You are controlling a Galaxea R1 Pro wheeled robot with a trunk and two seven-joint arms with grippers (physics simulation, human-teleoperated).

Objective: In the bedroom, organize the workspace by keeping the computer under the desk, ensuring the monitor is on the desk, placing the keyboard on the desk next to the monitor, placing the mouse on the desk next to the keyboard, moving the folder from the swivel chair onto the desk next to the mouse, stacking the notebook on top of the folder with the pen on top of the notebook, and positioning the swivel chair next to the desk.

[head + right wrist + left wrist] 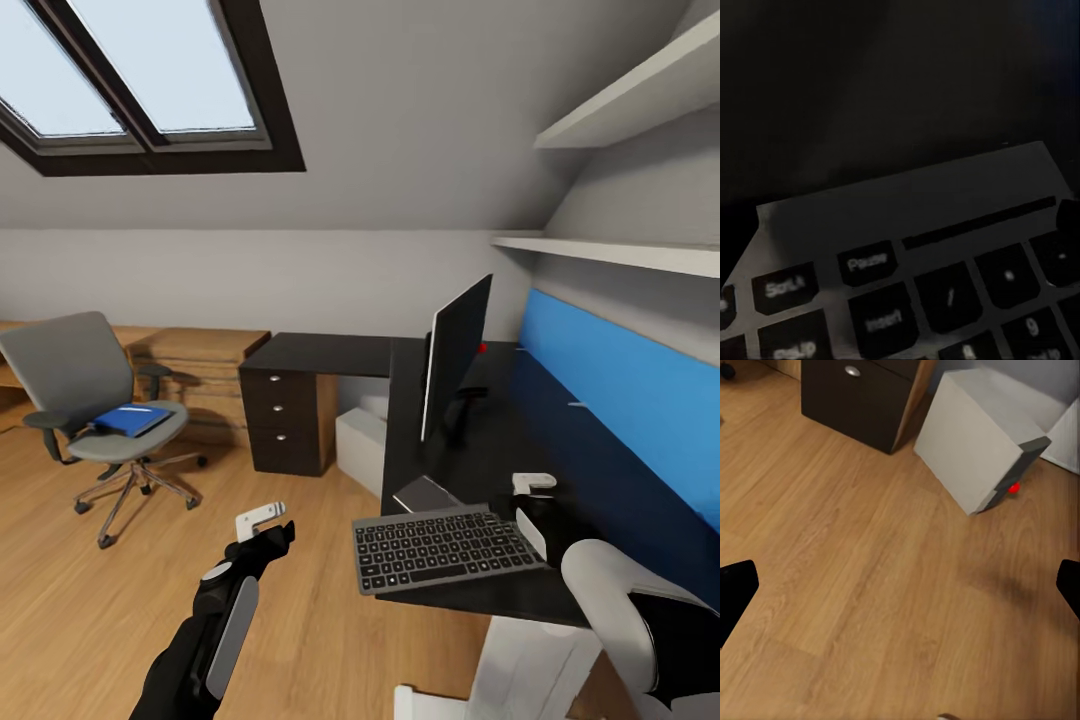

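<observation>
Parking my right gripper [535, 500] at the keyboard [445, 548]'s far right corner; can't tell its jaws. Keyboard runs along the desk [330, 352] edge, left gripper [262, 522] spread over floor.

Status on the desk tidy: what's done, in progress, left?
Done: monitor on the desk, computer under it. In hand: right gripper at the keyboard, which overhangs the desk's left edge. Left: folder is on the swivel chair, away from the desk; left gripper empty.
</observation>
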